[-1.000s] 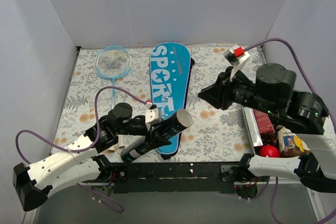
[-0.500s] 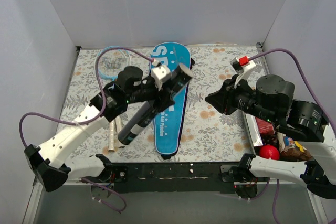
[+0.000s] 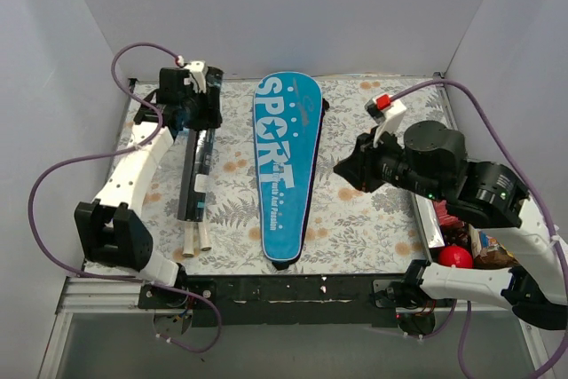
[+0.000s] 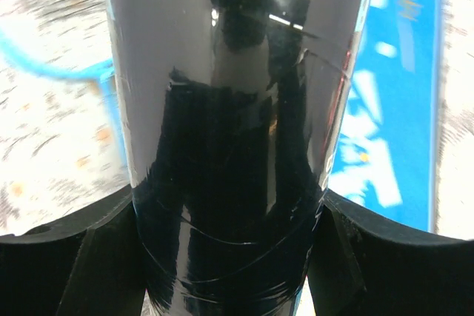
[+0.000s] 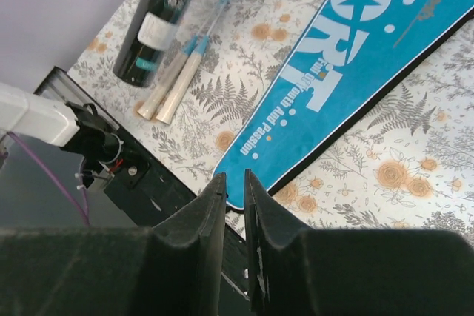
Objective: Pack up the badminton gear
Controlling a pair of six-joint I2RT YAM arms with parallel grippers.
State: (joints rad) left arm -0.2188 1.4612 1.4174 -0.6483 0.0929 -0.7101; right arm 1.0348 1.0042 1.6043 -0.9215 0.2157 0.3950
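My left gripper (image 3: 192, 111) is shut on the upper end of the black tube (image 3: 196, 170), at the far left. The tube is held lengthwise above the two rackets, whose white handles (image 3: 195, 238) stick out at its near end. In the left wrist view the tube (image 4: 222, 109) fills the frame between my jaws. The blue "SPORT" cover (image 3: 285, 166) lies flat in the middle of the table. My right gripper (image 3: 343, 169) is shut and empty, held above the table right of the cover (image 5: 348, 57). The right wrist view also shows the tube (image 5: 159, 20) and the handles (image 5: 174, 83). No shuttlecocks are in view.
A red ball (image 3: 456, 256) and food packets (image 3: 486, 242) sit in a tray (image 3: 426, 219) at the right edge. White walls close in the left, back and right. A black rail (image 3: 293, 288) runs along the front edge.
My left arm has swung the black tube from the front centre, over the cover, to the far left above the rackets. My right arm has moved slightly down.
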